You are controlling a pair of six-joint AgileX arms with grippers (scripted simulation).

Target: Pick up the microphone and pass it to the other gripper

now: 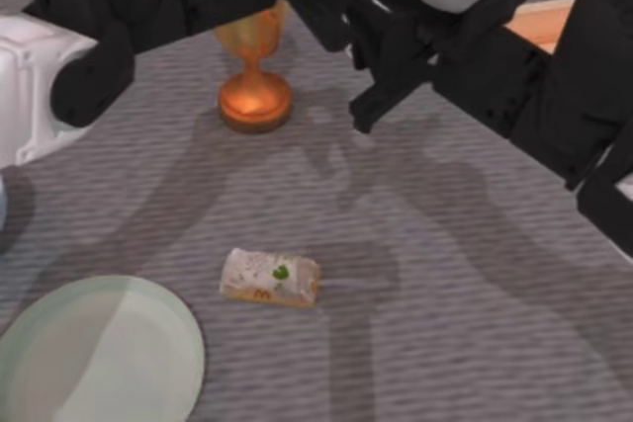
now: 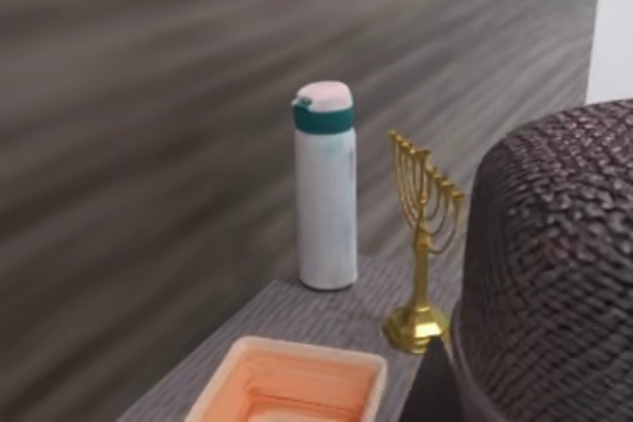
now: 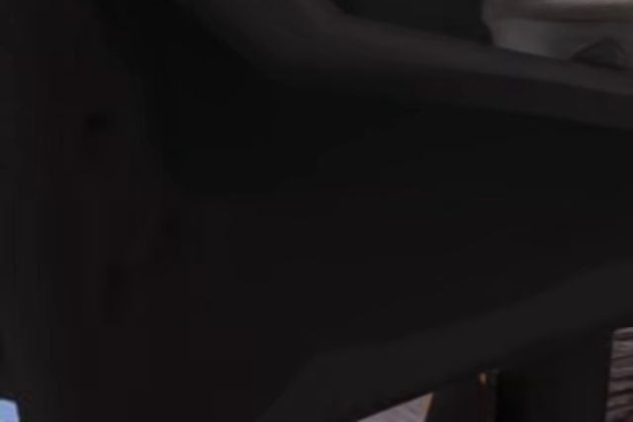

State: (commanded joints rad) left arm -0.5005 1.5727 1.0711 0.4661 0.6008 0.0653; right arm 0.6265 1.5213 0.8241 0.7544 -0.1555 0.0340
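The grey tabletop [image 1: 445,274] carried a pale plate [image 1: 99,353] at its near-left corner, an orange goblet [image 1: 254,66] by the far edge, and a wrapped sandwich [image 1: 269,278] mid-table. Both arms crowded the far edge; left gripper [image 1: 326,7] and right gripper [image 1: 381,96] finger states could not be told. The microphone was visible in the left wrist view. The right wrist view was dark.

A grey woven-textured table [image 1: 435,274] is carrying a wrapped sandwich [image 1: 270,279] lying near its middle, a pale green plate [image 1: 99,353] sitting at the near left, and an orange goblet [image 1: 254,76] standing at the far side, well apart from the sandwich. A white part of the left arm is showing at the far left edge.
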